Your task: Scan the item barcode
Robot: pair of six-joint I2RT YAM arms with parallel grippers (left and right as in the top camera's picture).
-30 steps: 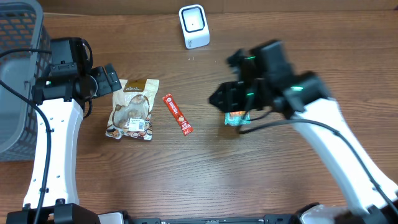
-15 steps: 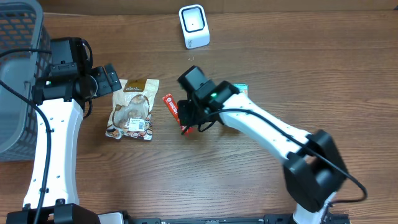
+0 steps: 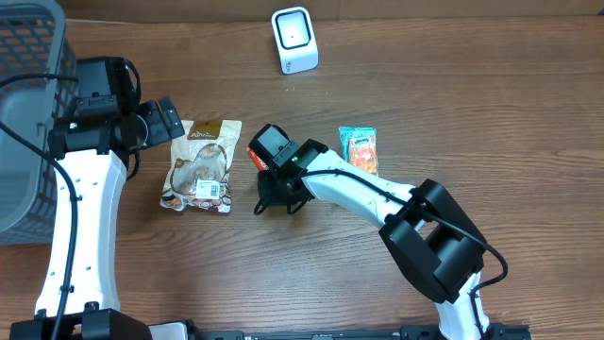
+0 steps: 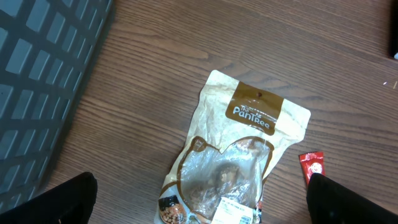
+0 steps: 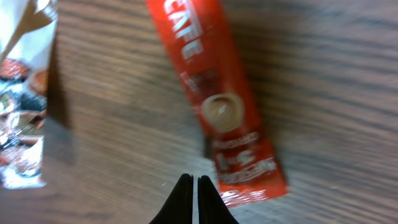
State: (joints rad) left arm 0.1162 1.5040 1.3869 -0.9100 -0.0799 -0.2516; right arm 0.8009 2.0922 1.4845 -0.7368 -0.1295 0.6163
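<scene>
Obs A: While your right arm lies stretched across the middle of the wooden tabletop [image 3: 491, 85], its right gripper [image 5: 193, 193] shows both fingers pressed together, clamped on nothing. The tips sit just beside the lower end of the red coffee-stick sachet [image 5: 219, 106]; contact cannot be told.

Obs B: Noted. Where does the sachet lie?

Obs A: Flat, left of centre, between the brown-and-cream snack pouch [image 3: 200, 165] and the small orange-and-teal packet [image 3: 359, 151]. The white box-shaped scanner [image 3: 293, 40] stands at mid far edge, well apart from it.

Obs B: And your left side?

Obs A: The left gripper [image 3: 175, 120] is spread wide, empty, beside the pouch. The grey mesh basket [image 3: 28, 57] fills the far-left corner.
</scene>
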